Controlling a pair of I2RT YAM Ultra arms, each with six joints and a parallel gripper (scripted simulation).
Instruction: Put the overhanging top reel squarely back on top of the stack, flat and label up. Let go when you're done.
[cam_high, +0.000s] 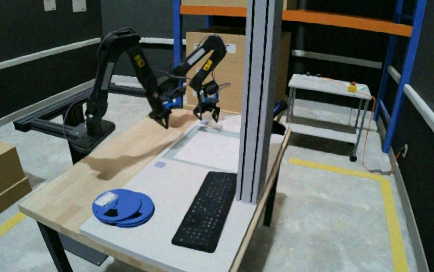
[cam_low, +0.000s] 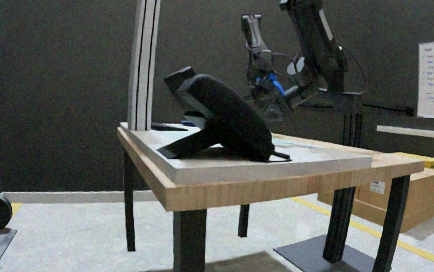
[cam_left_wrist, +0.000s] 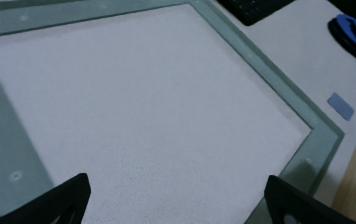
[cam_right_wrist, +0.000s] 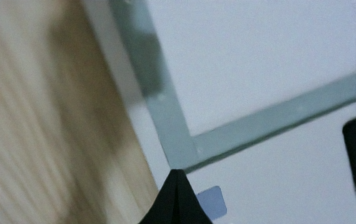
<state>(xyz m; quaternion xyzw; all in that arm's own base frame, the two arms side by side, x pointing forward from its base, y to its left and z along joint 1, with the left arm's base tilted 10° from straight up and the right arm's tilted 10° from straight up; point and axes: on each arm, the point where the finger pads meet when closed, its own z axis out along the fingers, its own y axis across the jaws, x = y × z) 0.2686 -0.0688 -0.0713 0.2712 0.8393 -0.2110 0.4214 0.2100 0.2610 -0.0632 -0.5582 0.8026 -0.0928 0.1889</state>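
Right gripper (cam_high: 162, 120) (cam_right_wrist: 177, 171): fingertips pressed together, empty. Left gripper (cam_high: 208, 115) (cam_low: 272, 114) (cam_left_wrist: 177, 176): spread, empty. Top reel (cam_high: 111, 204) (cam_left_wrist: 348, 24): well apart from both grippers, label up, overhanging stack (cam_high: 146, 216) (cam_left_wrist: 341, 38) yet supported by it; squaring likely needs sideways push.

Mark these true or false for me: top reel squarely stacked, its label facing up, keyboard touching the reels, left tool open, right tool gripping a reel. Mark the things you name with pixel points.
1. The top reel (cam_high: 123, 202) sits squarely on the stack (cam_high: 146, 213). False: it overhangs to one side.
2. Its label (cam_high: 106, 200) faces up. True.
3. The keyboard (cam_high: 207, 210) (cam_low: 167, 127) (cam_left_wrist: 252, 7) (cam_right_wrist: 351, 150) touches the reels. False: they are apart.
4. The left tool (cam_high: 208, 119) (cam_left_wrist: 177, 182) is open. True.
5. The right tool (cam_high: 165, 125) (cam_right_wrist: 176, 178) grips a reel. False: it is shut, holding nothing.
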